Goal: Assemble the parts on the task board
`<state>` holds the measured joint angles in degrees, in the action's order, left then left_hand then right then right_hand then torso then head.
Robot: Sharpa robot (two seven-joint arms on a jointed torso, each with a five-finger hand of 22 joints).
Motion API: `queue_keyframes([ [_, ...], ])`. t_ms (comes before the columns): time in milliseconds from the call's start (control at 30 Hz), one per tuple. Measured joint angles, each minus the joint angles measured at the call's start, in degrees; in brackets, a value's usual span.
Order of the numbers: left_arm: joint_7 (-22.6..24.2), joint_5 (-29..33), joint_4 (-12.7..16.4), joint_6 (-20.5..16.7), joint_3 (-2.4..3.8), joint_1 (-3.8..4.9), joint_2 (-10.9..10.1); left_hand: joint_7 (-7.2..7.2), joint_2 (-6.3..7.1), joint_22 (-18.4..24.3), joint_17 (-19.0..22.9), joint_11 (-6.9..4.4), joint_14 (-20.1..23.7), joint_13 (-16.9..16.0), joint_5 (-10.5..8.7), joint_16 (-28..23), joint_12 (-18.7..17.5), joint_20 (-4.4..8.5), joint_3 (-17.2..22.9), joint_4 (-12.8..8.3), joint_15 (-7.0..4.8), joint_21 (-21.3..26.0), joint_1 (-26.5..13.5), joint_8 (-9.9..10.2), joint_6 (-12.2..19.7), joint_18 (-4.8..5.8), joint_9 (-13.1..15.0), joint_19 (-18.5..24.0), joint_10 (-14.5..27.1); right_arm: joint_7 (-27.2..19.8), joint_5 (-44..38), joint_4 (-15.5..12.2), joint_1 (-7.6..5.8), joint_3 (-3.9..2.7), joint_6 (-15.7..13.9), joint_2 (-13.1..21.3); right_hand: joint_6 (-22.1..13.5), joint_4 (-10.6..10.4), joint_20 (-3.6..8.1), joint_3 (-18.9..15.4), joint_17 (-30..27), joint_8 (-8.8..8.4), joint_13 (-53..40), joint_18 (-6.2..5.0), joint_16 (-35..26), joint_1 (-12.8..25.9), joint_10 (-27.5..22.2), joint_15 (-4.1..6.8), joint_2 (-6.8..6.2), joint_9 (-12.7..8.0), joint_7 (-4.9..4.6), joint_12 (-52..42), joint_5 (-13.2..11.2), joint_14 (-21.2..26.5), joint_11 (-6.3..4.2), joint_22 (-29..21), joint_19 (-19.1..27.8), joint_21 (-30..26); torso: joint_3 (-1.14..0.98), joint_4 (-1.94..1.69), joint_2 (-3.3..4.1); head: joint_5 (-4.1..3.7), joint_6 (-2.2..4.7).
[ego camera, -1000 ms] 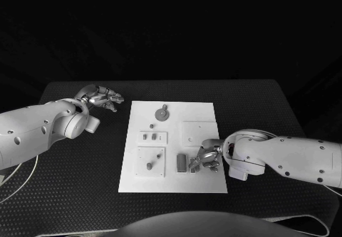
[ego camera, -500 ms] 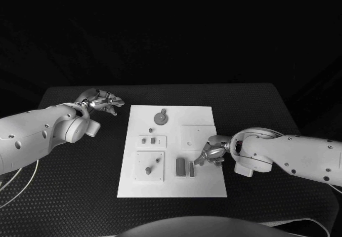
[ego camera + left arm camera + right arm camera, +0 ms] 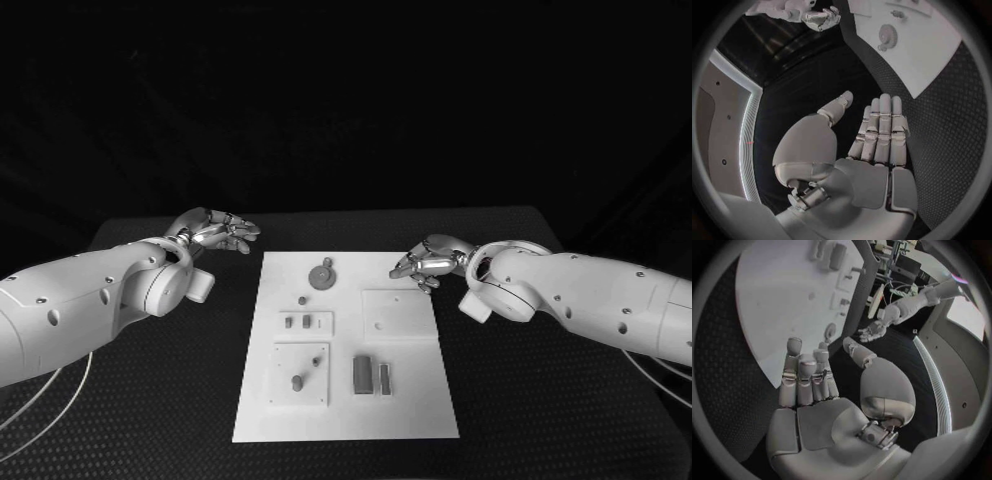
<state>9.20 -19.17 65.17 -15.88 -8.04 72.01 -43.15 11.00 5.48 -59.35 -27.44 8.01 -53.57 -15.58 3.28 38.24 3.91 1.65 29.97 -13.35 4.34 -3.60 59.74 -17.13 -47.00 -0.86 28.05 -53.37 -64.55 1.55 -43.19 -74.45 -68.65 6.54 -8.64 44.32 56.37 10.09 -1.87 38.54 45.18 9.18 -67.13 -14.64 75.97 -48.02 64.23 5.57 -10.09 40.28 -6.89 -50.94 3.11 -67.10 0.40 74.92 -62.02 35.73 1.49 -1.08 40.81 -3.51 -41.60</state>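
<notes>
Nothing is held by the right hand [image 3: 428, 260]; its fingers are partly curled above the far right corner of the board [image 3: 411, 400]. The left hand [image 3: 216, 230] is likewise empty, beside the board's far left corner. The parts [image 3: 372, 375] lie on the board.

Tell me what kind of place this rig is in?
Probably a robotics lab or test bench: a black table holding a white task board, with desks and equipment behind in the right wrist view.
</notes>
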Motion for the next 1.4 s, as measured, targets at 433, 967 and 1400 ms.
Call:
queue_keyframes([
  [433,2.87,7.21,-7.79,1.79,0.14,0.14,5.08,-2.38,0.31,10.52,4.83,0.54,15.56,6.4,-0.23,-15.04,-0.21,-6.52,-1.73,0.09,5.67,0.0,-4.28,2.91,6.99,-0.01,-1.2,14.88,14.49,-14.99,16.26,24.83,3.25,-7.0,-2.7,-12.81,-7.43,3.22,-7.66,1.21,-15.84,-2.13,32.03,5.83,-36.64,-2.07,-8.16,-11.95,5.31,-0.92,-3.89,31.49,0.0,18.28,6.3,-7.83,25.78,-20.45,-0.1,1.36,-2.69,0.86,7.27],
  [967,5.72,9.74,-10.8,7.64,0.18,-0.37,7.3,-6.48,0.39,16.34,6.5,-2.69,24.82,11.26,-0.23,-19.88,-0.21,-9.86,-9.68,1.91,5.4,0.0,-14.54,5.87,17.25,-0.01,-1.03,23.71,26.99,-19.97,21.39,28.24,7.15,-9.55,0.44,-15.02,-13.0,3.91,-9.7,-9.47,-23.47,-3.65,49.02,7.63,-52.15,2.62,-13.03,-15.31,6.47,-3.98,-3.62,44.98,0.0,29.68,8.82,-10.16,33.98,-28.57,-0.72,1.7,-4.16,2.89,10.3],
  [1400,6.3,10.38,-3.67,4.5,1.86,-2.84,5.42,-10.31,-4.59,52.77,24.23,-7.22,49.23,14.93,-2.69,-35.45,-3.26,-2.87,-26.85,11.66,-2.83,2.83,-52.88,15.4,42.52,-0.03,-23.9,48.9,58.83,-20.17,22.97,21.03,7.43,-8.97,-2.33,-12.32,-49.74,-7.93,0.08,-34.12,-41.83,-8.12,64.41,13.0,-72.34,41.02,-56.25,-7.13,9.58,-34.68,5.27,49.85,-2.45,61.27,1.04,-57.01,57.72,-34.51,-1.04,1.45,-6.34,3.21,8.79],
])
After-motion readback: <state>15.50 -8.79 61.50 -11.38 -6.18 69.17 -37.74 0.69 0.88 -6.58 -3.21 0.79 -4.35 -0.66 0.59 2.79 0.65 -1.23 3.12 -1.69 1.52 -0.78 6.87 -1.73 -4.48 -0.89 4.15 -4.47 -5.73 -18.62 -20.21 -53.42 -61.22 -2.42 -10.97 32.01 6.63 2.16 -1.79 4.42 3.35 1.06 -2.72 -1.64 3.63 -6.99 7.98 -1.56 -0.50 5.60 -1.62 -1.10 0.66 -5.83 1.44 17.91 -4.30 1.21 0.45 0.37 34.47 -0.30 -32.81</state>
